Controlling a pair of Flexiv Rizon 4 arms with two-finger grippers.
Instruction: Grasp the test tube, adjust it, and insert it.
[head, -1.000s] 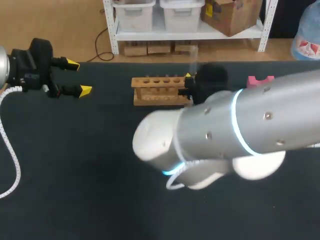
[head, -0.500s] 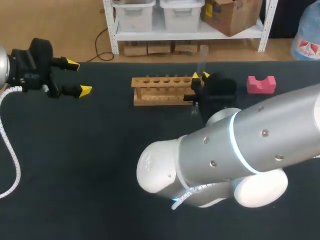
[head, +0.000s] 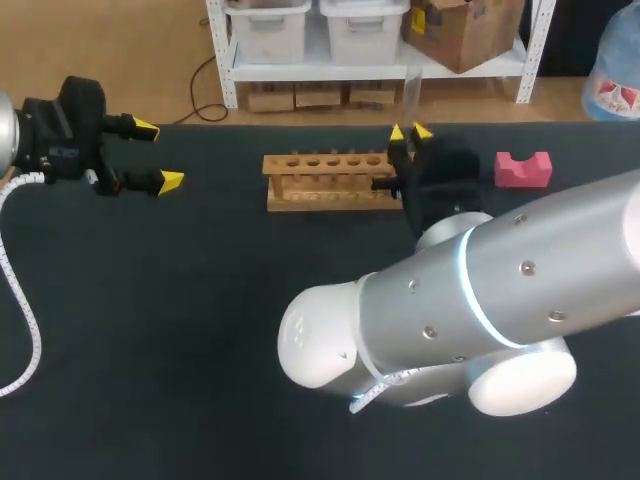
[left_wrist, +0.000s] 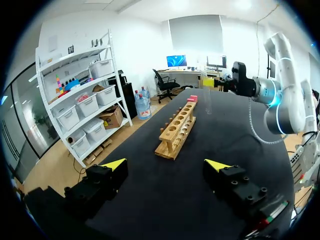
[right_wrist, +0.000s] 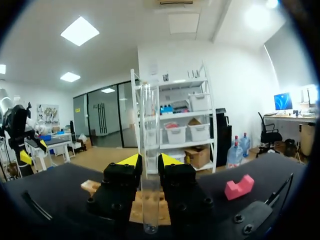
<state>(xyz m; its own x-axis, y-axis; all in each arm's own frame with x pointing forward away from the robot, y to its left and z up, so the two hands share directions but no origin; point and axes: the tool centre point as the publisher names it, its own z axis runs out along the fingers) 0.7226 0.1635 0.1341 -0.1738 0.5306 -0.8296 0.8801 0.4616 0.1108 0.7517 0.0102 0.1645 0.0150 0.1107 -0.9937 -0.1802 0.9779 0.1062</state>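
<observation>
A clear test tube (head: 411, 95) stands upright between the yellow tips of my right gripper (head: 408, 133), which is shut on it just past the right end of the wooden rack (head: 330, 181). In the right wrist view the test tube (right_wrist: 149, 150) runs up through the right gripper (right_wrist: 149, 161), with the rack (right_wrist: 91, 186) partly hidden behind the fingers. My left gripper (head: 152, 155) hangs open and empty at the table's far left. In its own view the left gripper (left_wrist: 165, 165) faces the rack (left_wrist: 177, 130), which has several empty holes, from well back.
A pink block (head: 522, 168) lies to the right of the rack, also seen as the pink block (right_wrist: 239, 187) beside my right gripper. My right arm's big silver body (head: 450, 310) covers the middle and right of the table. A white cable (head: 20, 300) trails at the left edge.
My right gripper has risen and shifted right, away from the rack's right end, carrying the test tube. The left arm has stayed put.
</observation>
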